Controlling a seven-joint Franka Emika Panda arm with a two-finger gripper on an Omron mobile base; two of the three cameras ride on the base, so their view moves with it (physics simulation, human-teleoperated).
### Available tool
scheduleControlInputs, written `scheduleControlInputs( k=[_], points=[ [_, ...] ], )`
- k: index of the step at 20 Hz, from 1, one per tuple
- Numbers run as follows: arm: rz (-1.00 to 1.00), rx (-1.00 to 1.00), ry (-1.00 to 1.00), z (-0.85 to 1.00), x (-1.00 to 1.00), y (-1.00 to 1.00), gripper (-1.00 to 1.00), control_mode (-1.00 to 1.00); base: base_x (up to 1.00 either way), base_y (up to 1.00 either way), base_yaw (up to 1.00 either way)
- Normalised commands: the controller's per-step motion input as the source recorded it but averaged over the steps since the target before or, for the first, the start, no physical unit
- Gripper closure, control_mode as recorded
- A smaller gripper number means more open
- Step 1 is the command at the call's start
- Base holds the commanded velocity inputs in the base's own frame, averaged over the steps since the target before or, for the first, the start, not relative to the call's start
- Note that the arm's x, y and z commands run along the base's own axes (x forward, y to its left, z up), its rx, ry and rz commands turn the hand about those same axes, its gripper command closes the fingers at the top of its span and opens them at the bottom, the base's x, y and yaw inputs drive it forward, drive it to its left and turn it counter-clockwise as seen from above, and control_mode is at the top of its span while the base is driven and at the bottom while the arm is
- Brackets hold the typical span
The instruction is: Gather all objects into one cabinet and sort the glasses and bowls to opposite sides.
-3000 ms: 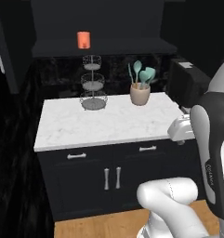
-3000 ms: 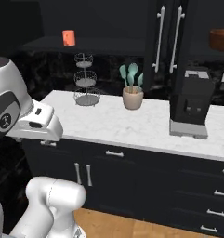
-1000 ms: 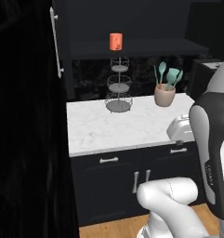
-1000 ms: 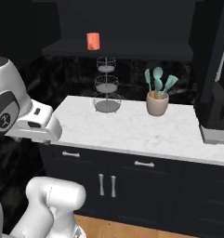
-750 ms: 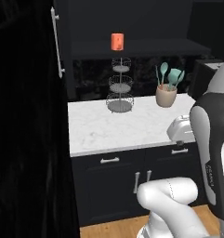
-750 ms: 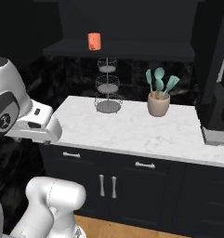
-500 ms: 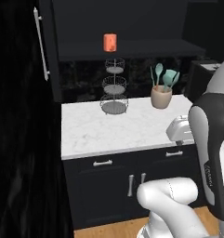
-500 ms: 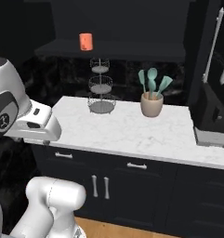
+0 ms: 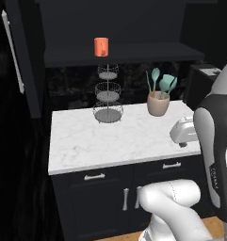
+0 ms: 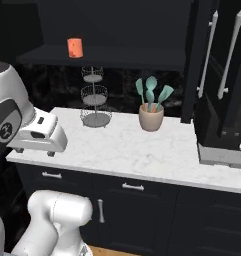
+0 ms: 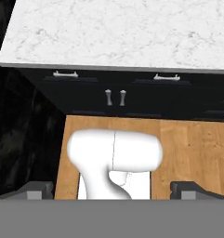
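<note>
An orange cup (image 9: 101, 47) (image 10: 75, 48), one of the glasses, stands upright on the black shelf board of the open wall cabinet (image 9: 133, 55) (image 10: 127, 56). The bowls are out of view. My hand hangs in front of the counter's edge, well below and apart from the cup. In the hand view my gripper (image 11: 113, 189) points down at the wooden floor, its two dark fingertips (image 11: 38, 189) far apart and nothing between them: it is open.
On the white marble counter (image 9: 86, 141) (image 10: 142, 152) stand a tiered wire basket (image 9: 108, 101) (image 10: 95, 102) and a tan crock with teal utensils (image 9: 158, 103) (image 10: 151, 117). A black coffee machine (image 10: 219, 130) sits at the right. A black door with a long handle (image 9: 11, 52) stands at the left.
The whole picture has slid a little to the left in both base views, so the base has moved. The arm's pose and the open gripper are unchanged.
</note>
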Motion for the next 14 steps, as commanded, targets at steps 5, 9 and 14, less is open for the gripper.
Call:
scheduleControlInputs(
  k=[5, 9, 14],
  points=[
    [0.0, 0.0, 0.0, 0.0, 0.0, 0.0, -1.0, 1.0, 0.4, 0.11, -0.13],
    [0.0, 0.0, 0.0, 0.0, 0.0, 0.0, -1.0, 1.0, 0.28, 0.13, -0.19],
    [0.0, 0.0, 0.0, 0.0, 0.0, 0.0, -1.0, 1.0, 0.18, 0.04, -0.07]
  ],
)
